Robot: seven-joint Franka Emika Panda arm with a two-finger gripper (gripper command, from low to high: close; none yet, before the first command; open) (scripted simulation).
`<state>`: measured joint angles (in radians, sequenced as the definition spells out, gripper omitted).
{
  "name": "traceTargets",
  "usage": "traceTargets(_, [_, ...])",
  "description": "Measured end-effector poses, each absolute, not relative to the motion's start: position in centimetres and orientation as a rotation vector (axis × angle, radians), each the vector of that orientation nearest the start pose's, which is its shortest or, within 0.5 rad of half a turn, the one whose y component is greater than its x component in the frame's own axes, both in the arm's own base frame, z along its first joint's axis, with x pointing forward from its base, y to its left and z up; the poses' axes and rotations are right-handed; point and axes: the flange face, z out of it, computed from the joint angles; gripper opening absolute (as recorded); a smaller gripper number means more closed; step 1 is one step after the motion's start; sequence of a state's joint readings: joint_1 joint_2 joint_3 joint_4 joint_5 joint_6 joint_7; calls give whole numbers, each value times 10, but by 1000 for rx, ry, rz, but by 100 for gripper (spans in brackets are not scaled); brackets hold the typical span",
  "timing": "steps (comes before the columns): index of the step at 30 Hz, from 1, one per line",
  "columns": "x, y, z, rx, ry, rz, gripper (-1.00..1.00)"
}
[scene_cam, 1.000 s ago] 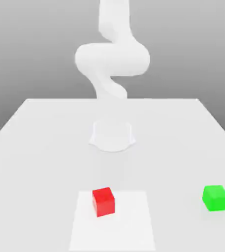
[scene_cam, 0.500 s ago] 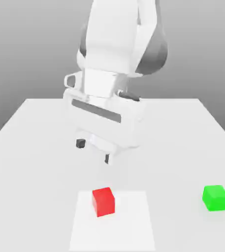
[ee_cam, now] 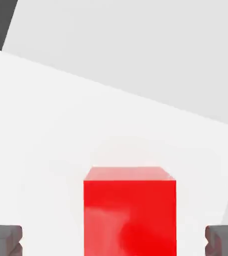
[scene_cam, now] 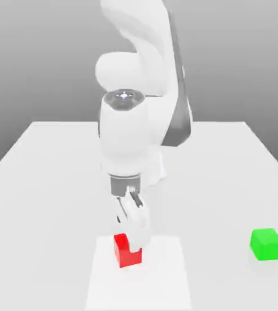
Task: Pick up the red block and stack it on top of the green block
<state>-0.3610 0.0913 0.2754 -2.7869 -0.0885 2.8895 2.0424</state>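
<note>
1. Your red block (scene_cam: 125, 251) sits at the near edge of the table (scene_cam: 44, 176), on a paler square patch (scene_cam: 165, 279), left of centre in the exterior view.
2. Your gripper (scene_cam: 135, 234) hangs right over it, fingers (ee_cam: 3, 239) spread wide on either side (neither touching its faces).
3. The green block (scene_cam: 266, 244) rests well apart, far on the exterior view's right.
</note>
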Motion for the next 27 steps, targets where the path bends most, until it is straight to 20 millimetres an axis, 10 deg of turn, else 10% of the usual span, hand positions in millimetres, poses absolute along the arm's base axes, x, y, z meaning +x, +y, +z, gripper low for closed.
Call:
traceTargets(8, [373,-24,147,-1644,2673,-2,0])
traceTargets(9, [372,-24,143,-1646,2674,-1,-100])
traceTargets(27, [379,-23,193,-1635,2665,-12,-100])
